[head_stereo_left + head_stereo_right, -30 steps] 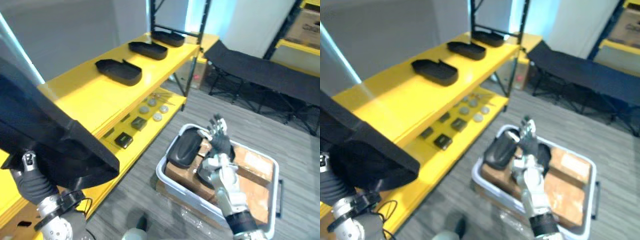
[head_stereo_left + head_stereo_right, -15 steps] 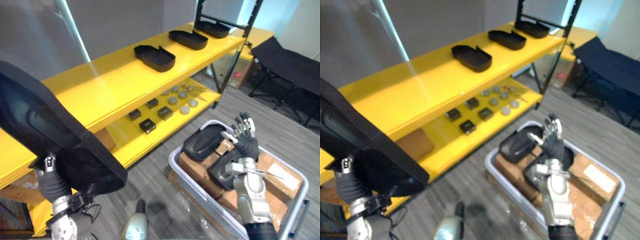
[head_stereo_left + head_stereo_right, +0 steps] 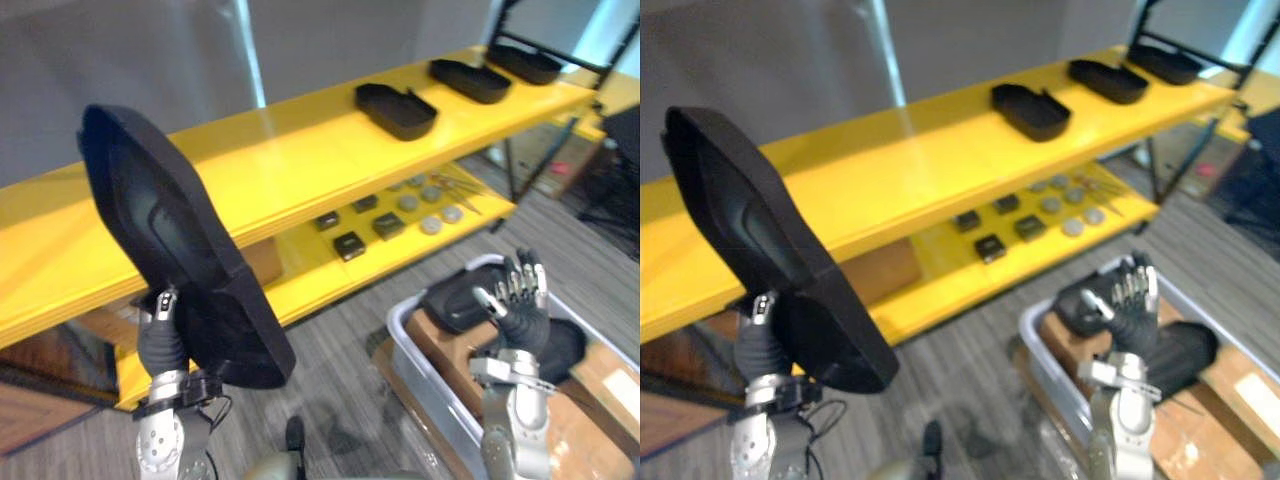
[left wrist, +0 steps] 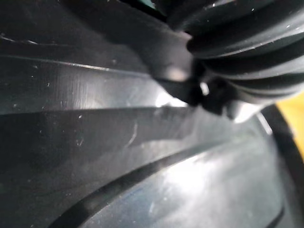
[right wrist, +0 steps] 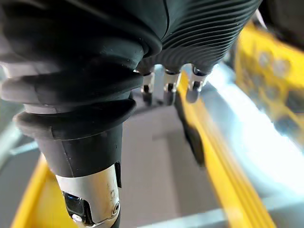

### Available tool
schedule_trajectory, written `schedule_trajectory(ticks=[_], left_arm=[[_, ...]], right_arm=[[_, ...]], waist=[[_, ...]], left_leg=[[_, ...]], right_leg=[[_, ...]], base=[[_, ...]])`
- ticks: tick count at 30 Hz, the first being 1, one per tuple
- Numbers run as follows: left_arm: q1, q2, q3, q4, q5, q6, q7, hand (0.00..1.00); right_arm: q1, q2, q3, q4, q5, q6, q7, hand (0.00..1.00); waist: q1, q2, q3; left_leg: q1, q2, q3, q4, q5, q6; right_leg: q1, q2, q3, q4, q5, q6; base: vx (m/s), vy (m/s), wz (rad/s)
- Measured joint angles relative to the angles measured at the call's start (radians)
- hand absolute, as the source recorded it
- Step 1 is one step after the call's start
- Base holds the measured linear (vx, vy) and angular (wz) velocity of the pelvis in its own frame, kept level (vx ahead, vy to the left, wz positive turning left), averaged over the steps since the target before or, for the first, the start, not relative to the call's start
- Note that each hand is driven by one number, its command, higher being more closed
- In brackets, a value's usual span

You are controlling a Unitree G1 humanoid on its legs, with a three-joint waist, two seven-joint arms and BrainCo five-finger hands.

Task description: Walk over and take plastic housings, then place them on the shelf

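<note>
Black housing [image 3: 170,240] upright at left hand [image 3: 160,345], grip hidden, cannot tell; right hand [image 3: 522,322] fingers straight, spread above bin [image 3: 418,375]; tip housing flat, clear shelf [image 3: 300,160] edge, set on bare yellow stretch.

- The top shelf [image 3: 290,150] has a long bare stretch across its left and middle part. The space above it is open.
- Three black housings [image 3: 396,108] lie in a row toward the shelf's far right end, with gaps between them.
- A black upright post [image 3: 505,18] bounds that end.
- The large housing [image 3: 180,250], gripped upright in the left hand [image 3: 160,338], screens the shelf's left part.
- The lower shelf [image 3: 300,290] carries small black blocks [image 3: 349,243] and grey discs [image 3: 432,224], with the top shelf overhead.
- The right hand [image 3: 520,320], fingers straight, hangs over the grey bin [image 3: 420,375].
- Bare floor [image 3: 330,380] separates bin and shelf.
</note>
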Motion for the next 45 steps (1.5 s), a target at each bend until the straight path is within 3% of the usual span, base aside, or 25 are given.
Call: schedule_trajectory(ticks=[2,4,7,9,11,14,15,16,17,18,19,20,21,23,25,28,33,37,38,39,43,45], left_arm=[[0.011,-0.005,-0.003,0.010,0.001,0.000,0.028,1.00],[0.031,-0.015,-0.003,0.010,0.002,-0.001,0.028,1.00],[0.029,-0.019,-0.006,0.010,0.028,-0.015,0.029,1.00],[0.027,-0.019,-0.006,0.010,0.044,-0.024,0.031,1.00],[0.025,-0.019,0.004,0.006,0.059,-0.028,0.032,1.00],[-0.028,-0.020,0.033,0.003,0.108,-0.029,0.029,1.00],[-0.058,-0.022,0.039,0.002,0.110,-0.028,0.027,1.00],[-0.085,-0.021,0.040,0.002,0.111,-0.022,0.023,1.00],[-0.112,-0.018,0.042,0.002,0.113,-0.018,0.011,1.00],[-0.116,-0.012,0.050,-0.002,0.114,-0.016,0.002,1.00],[-0.114,-0.003,0.051,-0.007,0.115,-0.011,-0.002,1.00],[-0.113,0.009,0.051,-0.006,0.115,-0.008,-0.007,1.00],[-0.117,0.012,0.054,-0.007,0.114,-0.004,-0.010,1.00],[-0.122,0.011,0.076,-0.006,0.108,0.009,-0.010,1.00],[-0.103,0.011,0.076,0.001,0.110,0.021,-0.006,1.00],[-0.082,0.011,0.071,0.001,0.114,0.018,-0.004,1.00],[-0.093,0.001,0.046,0.002,0.121,0.017,0.027,1.00],[-0.133,-0.003,0.038,0.002,0.124,0.017,0.021,1.00],[-0.142,-0.006,0.035,0.002,0.142,0.015,0.019,1.00],[-0.144,-0.010,0.028,0.001,0.160,0.015,0.020,1.00],[-0.161,0.005,0.017,0.001,0.160,0.022,0.017,1.00],[-0.161,0.006,0.017,0.001,0.164,0.031,0.016,1.00]], right_arm=[[-0.020,-0.002,0.037,0.017,-0.001,-0.001,0.029,0.00],[-0.036,-0.004,0.045,0.046,-0.008,-0.001,0.041,0.00],[-0.038,-0.026,0.047,0.058,-0.005,-0.026,0.057,0.00],[-0.059,-0.035,0.049,0.088,0.003,-0.038,0.086,0.00],[-0.081,-0.037,0.053,0.104,0.003,-0.042,0.101,0.00],[-0.098,-0.021,0.093,0.159,0.000,-0.069,0.080,0.00],[-0.112,-0.022,0.094,0.172,-0.002,-0.069,0.070,0.00],[-0.117,-0.019,0.094,0.187,-0.011,-0.070,0.055,0.00],[-0.118,-0.005,0.094,0.198,-0.019,-0.070,0.037,0.00],[-0.119,0.008,0.096,0.198,-0.022,-0.070,0.032,0.00],[-0.118,0.021,0.094,0.198,-0.029,-0.071,0.029,0.00],[-0.113,0.031,0.092,0.196,-0.040,-0.074,0.022,0.00],[-0.116,0.032,0.093,0.185,-0.060,-0.076,0.021,0.00],[-0.110,0.035,0.091,0.144,-0.072,-0.074,0.031,0.00],[-0.063,0.037,0.086,0.075,-0.075,-0.068,0.054,0.00],[-0.048,0.035,0.089,0.053,-0.075,-0.068,0.078,0.00],[-0.066,0.001,0.076,0.027,-0.070,-0.068,0.081,0.00],[-0.098,-0.028,0.049,-0.050,-0.109,-0.071,0.046,0.00],[-0.119,-0.036,0.039,-0.070,-0.135,-0.078,0.022,0.00],[-0.138,-0.049,0.028,-0.082,-0.162,-0.078,-0.010,0.00],[-0.136,-0.023,0.023,-0.123,-0.175,-0.076,-0.071,0.00],[-0.093,0.001,0.017,-0.151,-0.173,-0.077,-0.066,0.00]], waist=[[0.002,0.029,0.021],[0.009,0.033,0.024],[0.014,0.043,0.025],[0.017,0.026,0.032],[0.023,0.035,0.028],[0.025,0.001,0.032],[0.026,0.009,0.038],[0.019,0.001,0.046],[0.018,0.001,0.049],[0.018,-0.012,0.057],[0.013,-0.019,0.065],[0.007,-0.020,0.066],[0.001,-0.026,0.062],[-0.001,-0.025,0.064],[-0.013,-0.028,0.063],[-0.010,-0.052,0.049],[-0.010,-0.006,0.030],[-0.009,-0.006,0.029],[-0.011,0.002,0.026],[-0.007,0.019,0.022],[-0.014,0.009,0.025],[-0.021,0.004,0.021]], left_leg=[[-0.021,0.009,-0.039,0.000,0.041,-0.009],[-0.020,0.018,-0.044,0.000,0.038,-0.009],[-0.025,0.033,-0.028,0.001,0.029,-0.003],[-0.037,0.037,0.040,0.042,-0.023,-0.012],[-0.056,0.031,0.064,0.109,-0.020,0.005],[-0.052,-0.026,0.069,0.140,-0.054,0.027],[-0.051,-0.032,0.066,0.153,-0.065,0.036],[-0.050,-0.036,0.051,0.163,-0.075,0.044],[-0.026,-0.037,0.040,0.162,-0.089,0.050],[0.006,-0.038,0.036,0.157,-0.103,0.052],[0.047,-0.028,0.016,0.146,-0.117,0.057],[0.072,-0.020,0.005,0.130,-0.126,0.063],[0.088,0.000,-0.005,0.115,-0.132,0.072],[0.088,0.024,-0.005,0.105,-0.140,0.072],[0.108,0.018,-0.005,0.085,-0.150,0.063],[0.131,-0.010,-0.010,0.087,-0.180,0.053],[0.108,0.062,0.034,0.180,-0.240,0.008],[0.069,0.072,0.105,0.271,-0.271,-0.005],[0.072,0.096,0.134,0.242,-0.262,-0.011],[0.101,0.122,0.121,0.197,-0.222,-0.038],[0.172,0.101,0.170,0.115,-0.236,-0.030],[0.206,0.090,0.204,0.086,-0.237,-0.030]], right_leg=[[0.002,0.030,-0.022,0.013,-0.008,0.031],[0.005,0.041,-0.041,0.032,-0.024,0.041],[0.017,0.053,-0.080,0.035,-0.036,0.030],[0.038,0.029,-0.107,0.019,-0.037,0.029],[0.046,0.018,-0.104,0.026,-0.045,0.043],[0.072,-0.038,-0.122,0.048,-0.051,0.054],[0.060,-0.050,-0.113,0.102,-0.045,0.047],[0.020,-0.066,-0.086,0.207,-0.027,0.017],[-0.054,-0.083,-0.021,0.372,0.030,-0.064],[-0.102,-0.090,0.034,0.487,0.117,-0.080],[-0.136,-0.090,0.080,0.581,0.208,-0.071],[-0.165,-0.072,0.108,0.614,0.158,-0.056],[-0.216,-0.034,0.133,0.569,0.072,-0.050],[-0.291,0.028,0.156,0.400,0.046,-0.050],[-0.328,0.071,0.213,0.155,0.098,-0.005],[-0.295,0.072,0.220,0.046,0.136,-0.013],[-0.178,0.131,0.161,-0.125,0.264,-0.029],[-0.136,0.117,0.158,-0.164,0.270,-0.037],[-0.136,0.115,0.164,-0.164,0.269,-0.036],[-0.136,0.126,0.190,-0.165,0.268,-0.032],[-0.139,0.111,0.242,-0.173,0.275,-0.019],[-0.134,0.103,0.264,-0.180,0.276,-0.015]], base=[[-0.09,-0.128,0.62],[-0.09,-0.114,0.34],[-0.07,-0.098,0.39],[0.01,-0.018,0.24],[0.07,0.025,0.01],[0.13,0.066,0.15],[0.13,0.074,0.25],[0.12,0.088,0.35],[0.13,0.113,0.29],[0.16,0.107,0.15],[0.19,0.039,0.12],[0.18,-0.013,0.17],[0.18,-0.027,0.16],[0.12,-0.019,0.02],[0.15,-0.094,0.15],[0.17,-0.144,0.18],[0.22,-0.146,0.17],[0.18,-0.036,0.11],[0.15,0.064,-0.27],[0.16,0.097,-0.48],[0.08,0.128,-0.47],[0.04,0.089,-0.46]])
